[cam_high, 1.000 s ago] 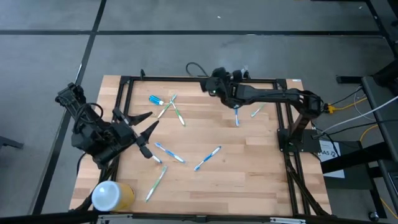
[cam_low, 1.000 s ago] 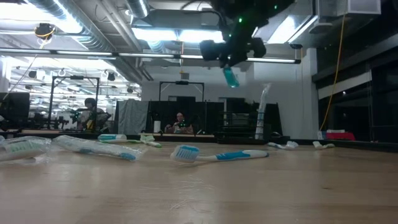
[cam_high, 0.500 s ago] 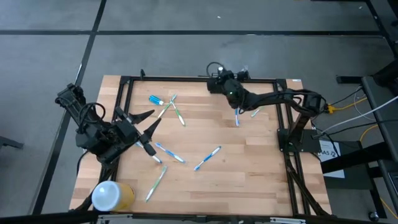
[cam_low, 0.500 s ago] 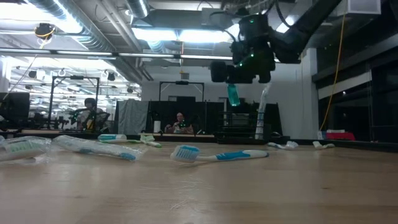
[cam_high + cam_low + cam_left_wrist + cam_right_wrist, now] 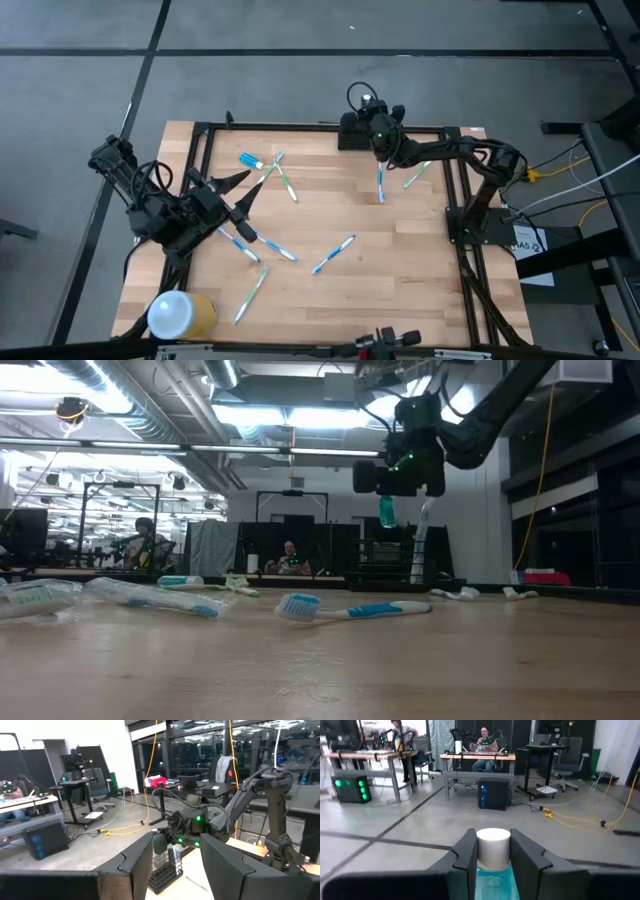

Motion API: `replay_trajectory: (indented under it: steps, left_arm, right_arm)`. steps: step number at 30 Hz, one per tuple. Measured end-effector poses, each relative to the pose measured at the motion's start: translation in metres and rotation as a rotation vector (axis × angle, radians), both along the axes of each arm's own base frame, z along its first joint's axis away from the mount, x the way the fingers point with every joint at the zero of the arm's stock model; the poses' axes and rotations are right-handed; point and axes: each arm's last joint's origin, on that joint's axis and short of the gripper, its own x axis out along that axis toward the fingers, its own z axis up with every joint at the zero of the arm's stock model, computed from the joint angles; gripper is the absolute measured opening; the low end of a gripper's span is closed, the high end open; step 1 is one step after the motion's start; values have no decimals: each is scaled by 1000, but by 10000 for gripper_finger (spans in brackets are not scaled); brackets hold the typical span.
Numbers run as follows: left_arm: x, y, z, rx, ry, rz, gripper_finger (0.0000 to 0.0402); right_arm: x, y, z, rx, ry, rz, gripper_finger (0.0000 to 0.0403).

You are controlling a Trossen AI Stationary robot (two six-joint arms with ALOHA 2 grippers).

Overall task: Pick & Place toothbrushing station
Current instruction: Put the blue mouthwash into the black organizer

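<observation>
- Swinging right along the table's far edge, the right gripper (image 5: 378,128) now hangs high beside the toothbrushing station (image 5: 352,130), having started slightly to its left a second ago.
- Its fingers (image 5: 466,852) are clamped on a white-capped teal tube (image 5: 493,862), carried upright, judged ready to drop into a slot.
- That station, a black rack, sits at the far edge of the wooden table (image 5: 400,270); the left wrist view shows it under the right gripper (image 5: 187,832).
- Over by the table's left edge, the left gripper (image 5: 232,205) has crept slightly farther from the yellow cylinder (image 5: 180,313), claw partly open and empty above one toothbrush (image 5: 240,243).
- More toothbrushes lie scattered across the boards, one nearest (image 5: 350,609).
- Beyond the table: desks, ceiling lights, seated people.
</observation>
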Motion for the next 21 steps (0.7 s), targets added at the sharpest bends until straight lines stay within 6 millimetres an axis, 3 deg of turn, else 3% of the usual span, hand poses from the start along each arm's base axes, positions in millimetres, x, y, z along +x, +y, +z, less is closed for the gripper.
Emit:
replay_trajectory:
  steps: [21]
  left_arm:
    - [1, 1, 0, 1, 0, 6, 159]
  right_arm:
    - [4, -10, -26, 26, -85, -60, 88]
